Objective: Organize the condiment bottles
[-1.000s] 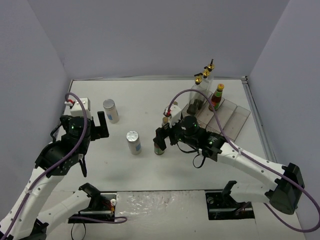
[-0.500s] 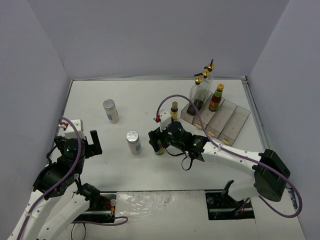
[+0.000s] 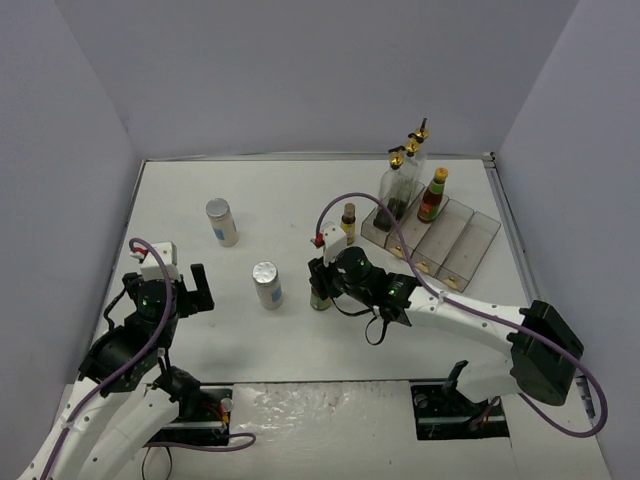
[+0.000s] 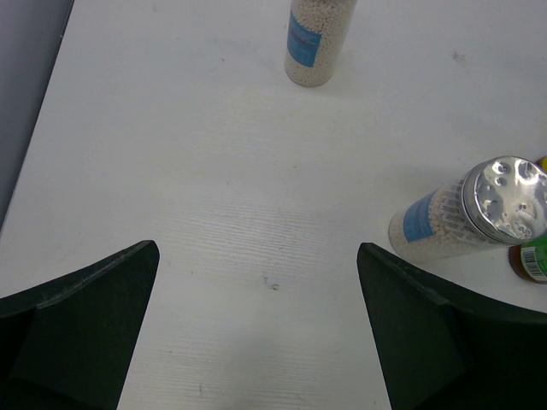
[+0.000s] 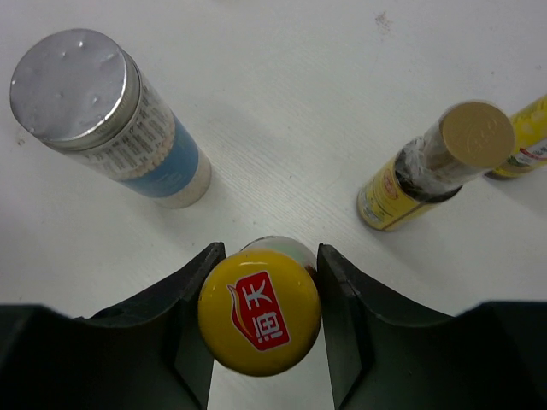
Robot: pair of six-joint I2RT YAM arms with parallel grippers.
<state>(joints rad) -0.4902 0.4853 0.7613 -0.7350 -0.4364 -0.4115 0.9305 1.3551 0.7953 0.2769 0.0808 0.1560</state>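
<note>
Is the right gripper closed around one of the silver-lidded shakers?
No, the right gripper has its fingers on either side of the yellow-capped bottle, while the nearest shaker stands apart, untouched.

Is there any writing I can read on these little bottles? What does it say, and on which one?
"海天", white on a red badge, on the yellow cap of the sauce bottle.
Shaker: blue-and-white label, print too small to read.
Small yellow-labelled bottle: label blurred, unreadable.
</note>
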